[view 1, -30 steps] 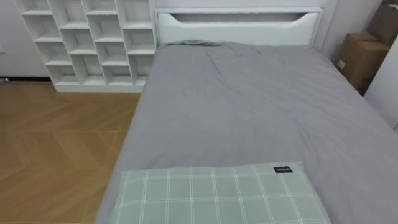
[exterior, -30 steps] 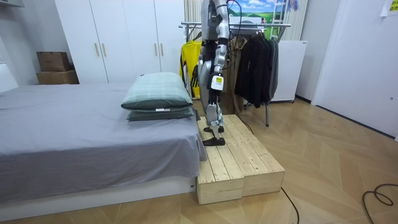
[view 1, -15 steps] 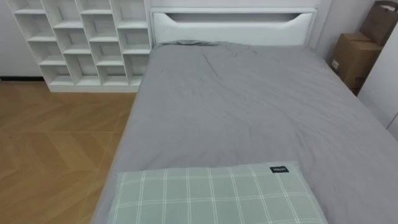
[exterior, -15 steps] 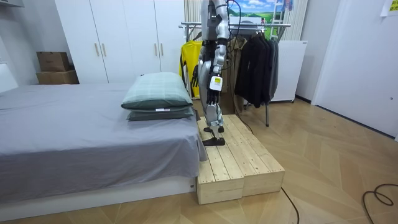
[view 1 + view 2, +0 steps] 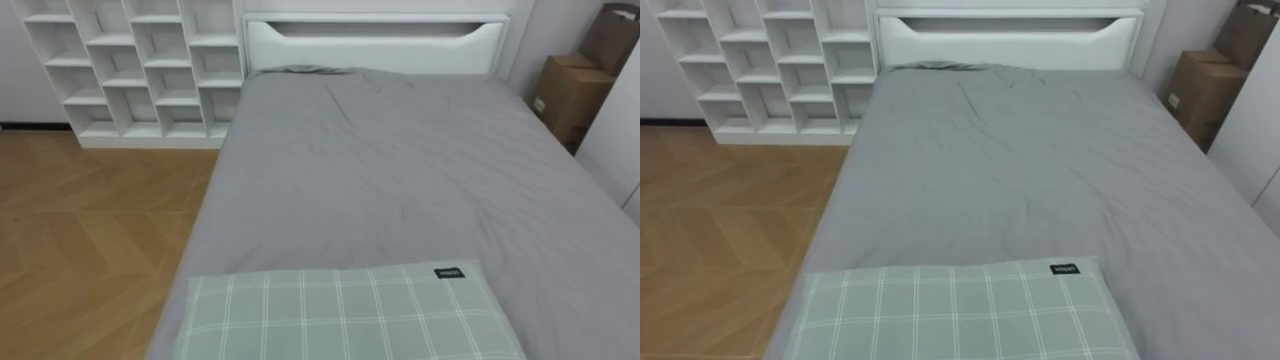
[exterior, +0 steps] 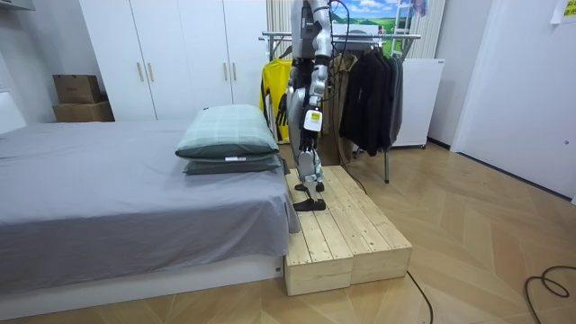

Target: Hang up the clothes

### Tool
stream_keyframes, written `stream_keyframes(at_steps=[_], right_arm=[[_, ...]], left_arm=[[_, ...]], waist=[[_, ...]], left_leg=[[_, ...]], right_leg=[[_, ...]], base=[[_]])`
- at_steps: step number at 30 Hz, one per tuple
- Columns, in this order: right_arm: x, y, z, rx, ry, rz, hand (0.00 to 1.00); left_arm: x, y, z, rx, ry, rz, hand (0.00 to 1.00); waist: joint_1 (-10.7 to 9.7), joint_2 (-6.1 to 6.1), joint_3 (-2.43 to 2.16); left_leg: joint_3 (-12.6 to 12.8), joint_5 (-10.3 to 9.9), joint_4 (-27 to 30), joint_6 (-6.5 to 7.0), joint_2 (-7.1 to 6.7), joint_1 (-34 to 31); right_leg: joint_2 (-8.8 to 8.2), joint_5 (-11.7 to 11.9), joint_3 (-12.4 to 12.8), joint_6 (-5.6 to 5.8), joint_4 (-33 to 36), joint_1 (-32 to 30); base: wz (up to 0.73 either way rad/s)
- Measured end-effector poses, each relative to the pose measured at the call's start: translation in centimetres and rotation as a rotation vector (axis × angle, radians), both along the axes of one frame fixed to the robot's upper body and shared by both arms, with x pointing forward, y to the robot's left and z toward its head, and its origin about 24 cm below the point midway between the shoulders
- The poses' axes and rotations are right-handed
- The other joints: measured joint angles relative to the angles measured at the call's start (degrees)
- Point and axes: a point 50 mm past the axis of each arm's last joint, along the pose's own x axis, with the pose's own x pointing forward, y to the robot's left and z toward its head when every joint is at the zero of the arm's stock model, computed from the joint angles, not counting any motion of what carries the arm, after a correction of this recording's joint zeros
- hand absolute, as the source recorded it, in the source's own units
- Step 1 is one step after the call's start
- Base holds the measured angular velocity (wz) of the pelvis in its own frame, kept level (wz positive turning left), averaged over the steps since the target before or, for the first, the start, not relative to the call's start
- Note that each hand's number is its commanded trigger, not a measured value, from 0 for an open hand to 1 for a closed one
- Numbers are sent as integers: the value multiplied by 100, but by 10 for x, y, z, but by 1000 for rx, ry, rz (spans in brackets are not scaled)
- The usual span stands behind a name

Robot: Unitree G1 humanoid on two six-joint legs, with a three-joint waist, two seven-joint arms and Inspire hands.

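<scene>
In the room view I stand on a low wooden platform (image 6: 346, 236) at the bed's end, facing along the bed. Behind me is a clothes rack (image 6: 396, 38) with dark garments (image 6: 369, 99) hanging on it, and something yellow (image 6: 270, 85) beside them. My left hand (image 6: 309, 126) hangs at my side, and my right hand (image 6: 283, 110) shows just beyond my body. Both are too small to read. Ahead in the eye views lie the grey bed (image 5: 400, 180) and a green checked pillow (image 5: 345, 315), with no garment on them.
A white cubby shelf (image 5: 130, 70) stands at the far left beside the white headboard (image 5: 375, 42). Cardboard boxes (image 5: 565, 90) sit at the far right. Wooden floor (image 5: 90, 230) runs along the bed's left side. White wardrobes (image 6: 171, 54) line the back wall.
The eye view shifted slightly a second ago, so my head camera moved. The bed, the pillow and my stance on the platform are unchanged.
</scene>
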Motion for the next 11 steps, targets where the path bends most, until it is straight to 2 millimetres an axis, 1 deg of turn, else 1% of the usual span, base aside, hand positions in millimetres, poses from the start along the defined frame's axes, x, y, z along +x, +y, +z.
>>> stream_keyframes(at_steps=[11], right_arm=[[-2,1,0,25,-6,-35,0]], left_arm=[[5,-2,0,-15,-12,-6,0]], waist=[[-1,44,-13]], left_leg=[[11,0,0,1,1,4]], right_leg=[[0,2,2,1,0,3]], base=[[0]])
